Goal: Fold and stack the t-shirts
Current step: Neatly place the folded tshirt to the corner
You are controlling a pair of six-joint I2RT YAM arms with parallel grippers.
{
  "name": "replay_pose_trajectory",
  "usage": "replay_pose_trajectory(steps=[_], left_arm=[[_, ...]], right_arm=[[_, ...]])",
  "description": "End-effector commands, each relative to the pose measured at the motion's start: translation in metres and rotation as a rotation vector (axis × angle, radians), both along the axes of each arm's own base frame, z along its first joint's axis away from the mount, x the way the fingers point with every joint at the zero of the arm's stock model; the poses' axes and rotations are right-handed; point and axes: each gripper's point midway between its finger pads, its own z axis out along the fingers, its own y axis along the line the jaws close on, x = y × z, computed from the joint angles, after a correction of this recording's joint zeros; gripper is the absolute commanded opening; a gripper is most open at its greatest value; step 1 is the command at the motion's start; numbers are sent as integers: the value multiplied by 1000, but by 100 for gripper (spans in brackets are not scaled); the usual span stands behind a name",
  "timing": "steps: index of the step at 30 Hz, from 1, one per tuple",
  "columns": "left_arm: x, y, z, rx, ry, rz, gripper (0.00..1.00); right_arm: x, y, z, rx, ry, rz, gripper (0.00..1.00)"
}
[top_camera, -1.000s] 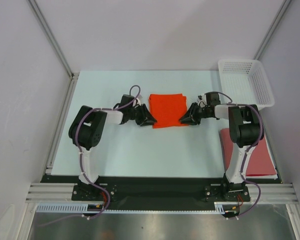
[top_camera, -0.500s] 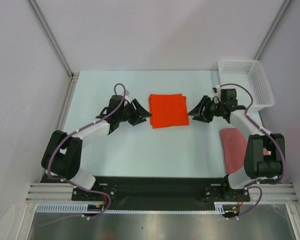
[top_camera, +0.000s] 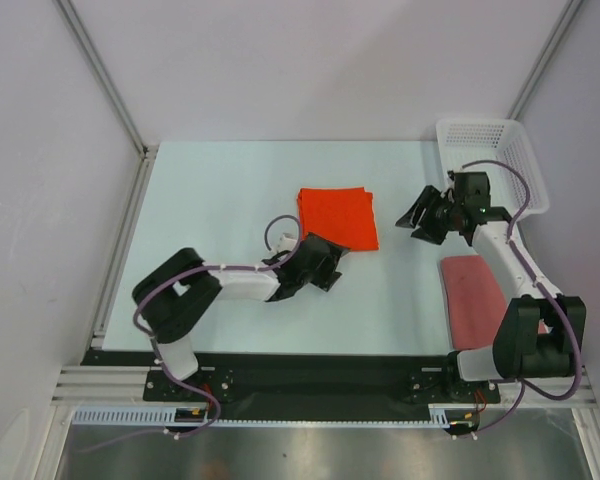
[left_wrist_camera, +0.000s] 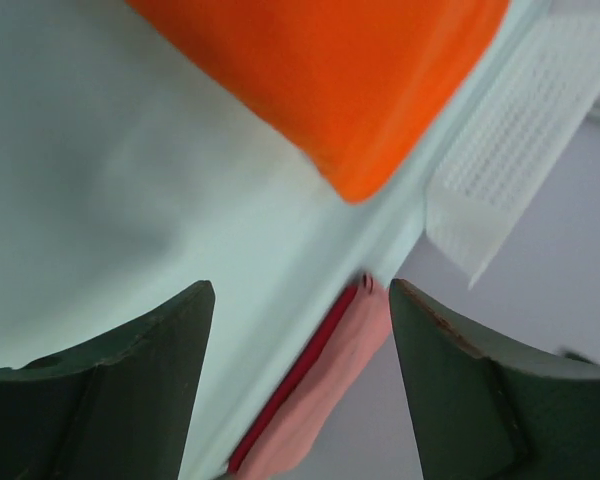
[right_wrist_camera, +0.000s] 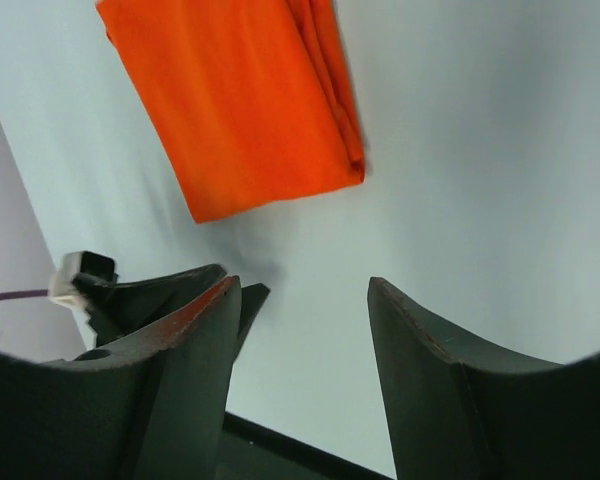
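Top external view: orange shirt (top_camera: 337,218) lies folded in a neat square mid-table (top_camera: 220,200), nothing on it. The brick-red shirt (top_camera: 475,297) lies flat at the right edge, beside the right arm's base and well apart from the orange one, so the stack is not yet made. Left gripper (top_camera: 326,270) sits just off the orange shirt's near corner, jaws spread, nothing in them. Right gripper (top_camera: 418,224) hangs to the right of the orange shirt, near the white basket (top_camera: 495,160), jaws also released and empty. Risks, as I judge them: a low left claw could catch that corner and drag the fold open. A pinch on the top layer alone would unfold the shirt on lifting. The brick-red shirt so close to the edge could slide off if pulled sideways.
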Motion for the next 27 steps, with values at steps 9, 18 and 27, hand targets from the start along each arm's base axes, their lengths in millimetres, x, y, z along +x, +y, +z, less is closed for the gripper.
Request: replay_pose_trajectory(steps=[9,18,27], left_arm=[[65,-50,-14,-93,42,418,66],[70,-51,-51,-56,117,547,54],[80,-45,-67,-76,143,642,46]], right_arm=[[12,-46,77,-231,-175,-124,64],[30,-51,81,-272,-174,-106,73],[40,-46,66,-272,-134,-59,77]])
